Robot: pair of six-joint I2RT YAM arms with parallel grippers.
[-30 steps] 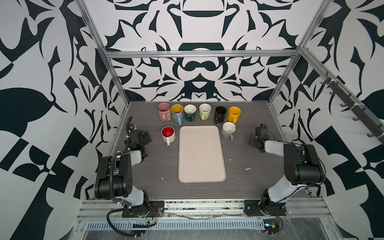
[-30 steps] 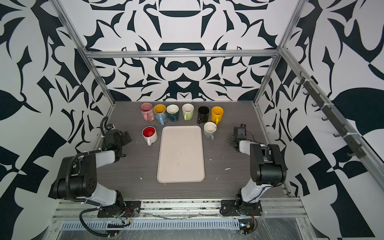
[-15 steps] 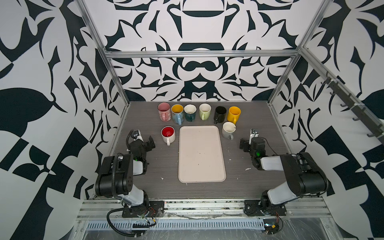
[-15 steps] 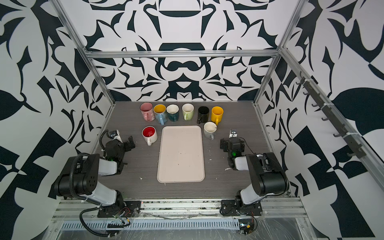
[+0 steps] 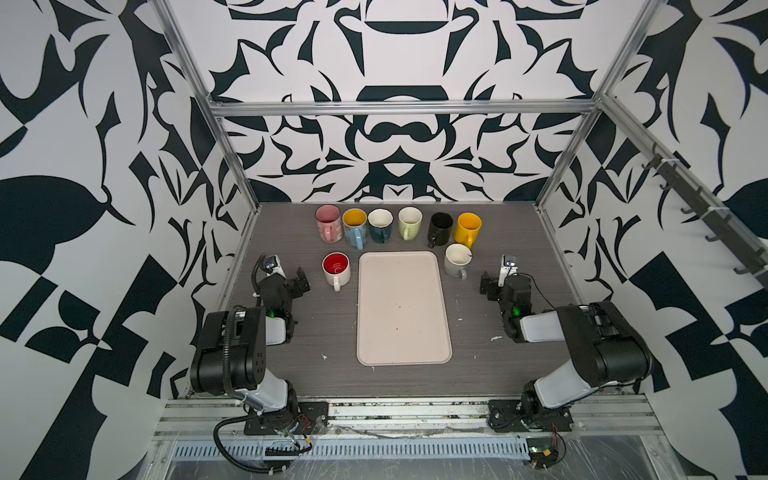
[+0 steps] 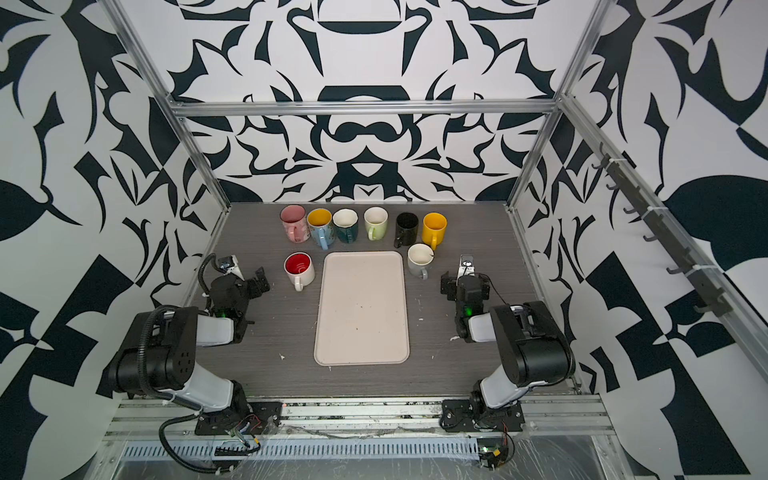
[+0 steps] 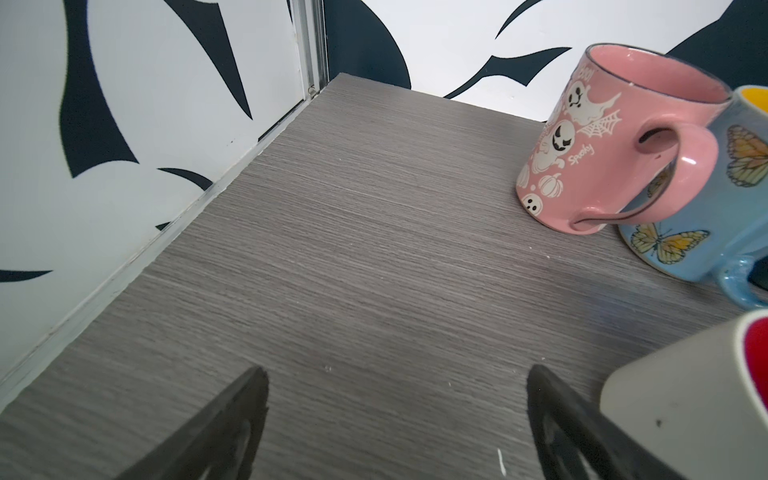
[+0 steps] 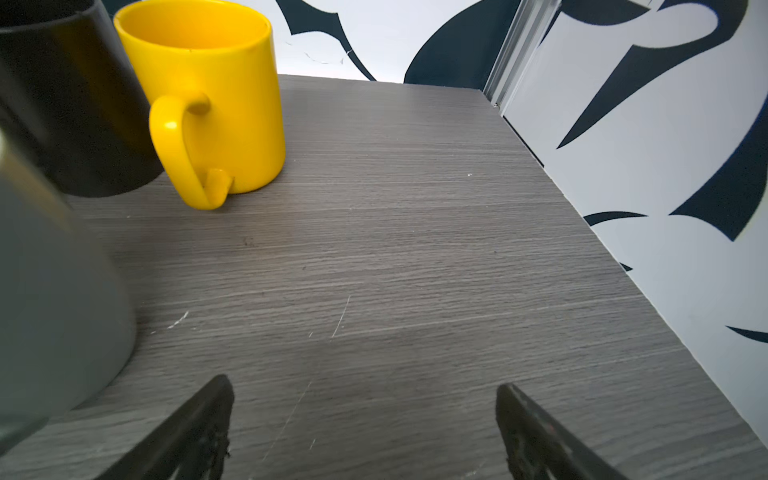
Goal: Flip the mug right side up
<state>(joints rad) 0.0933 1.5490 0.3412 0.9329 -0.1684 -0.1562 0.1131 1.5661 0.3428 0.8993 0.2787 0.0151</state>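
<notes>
Nothing I see lies upside down. The red-lined mug (image 5: 336, 269) stands mouth up left of centre, just right of my left gripper (image 5: 302, 281), whose fingers are spread and empty. My right gripper (image 5: 487, 286), equally spread, sits just lower right of the upright grey mug (image 5: 457, 261).

- Tray (image 5: 403, 307) lies mid-table (image 5: 316, 332), long side running front-to-back.
- Row of 6 mugs (image 5: 380, 226) stands along the back edge, behind the tray. The L four are packed close, the R two sit as a pair.
- Near-L mug (image 5: 336, 270) stands just beside the tray's back-L corner, in front of the row's L end.
- Near-R mug (image 5: 457, 262) stands just beside the tray's back-R corner, in front of the row's R end.
- Left gripper (image 5: 302, 281) is L of the near-L mug, near it but apart.
- Right gripper (image 5: 488, 286) is R of the near-R mug, near it but apart.
- Arm bases (image 5: 286, 419) sit at the front edge, one on each side of the tray.
</notes>
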